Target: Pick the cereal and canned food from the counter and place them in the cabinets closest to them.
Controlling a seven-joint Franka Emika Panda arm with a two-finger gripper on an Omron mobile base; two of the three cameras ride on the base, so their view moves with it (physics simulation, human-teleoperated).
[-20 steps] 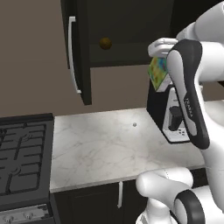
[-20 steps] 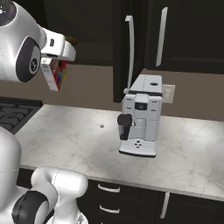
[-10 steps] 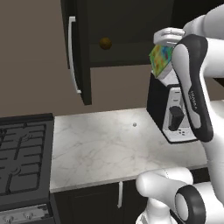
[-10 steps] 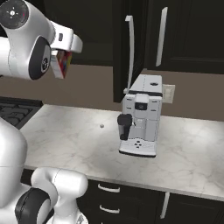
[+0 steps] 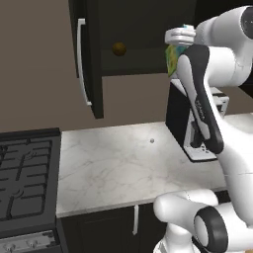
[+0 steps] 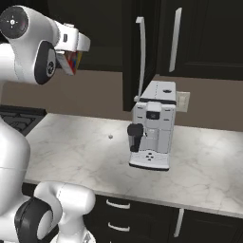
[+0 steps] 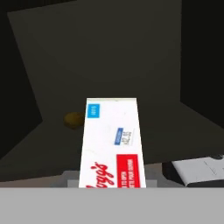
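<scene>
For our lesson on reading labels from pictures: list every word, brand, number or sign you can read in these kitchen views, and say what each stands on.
None can be read for certain.
cereal, held in the gripper: red cursive brand script, cut off at the bottom, unreadable.
Same face: a red panel with white print, a small blue patch and a small blue-and-white label, all blurred.
coffee machine: no legible print.

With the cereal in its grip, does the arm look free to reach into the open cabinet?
Probably yes. The gripper holds the cereal at shelf height, facing the open cabinet; its door is swung aside, and only a small round item sits inside.
</scene>
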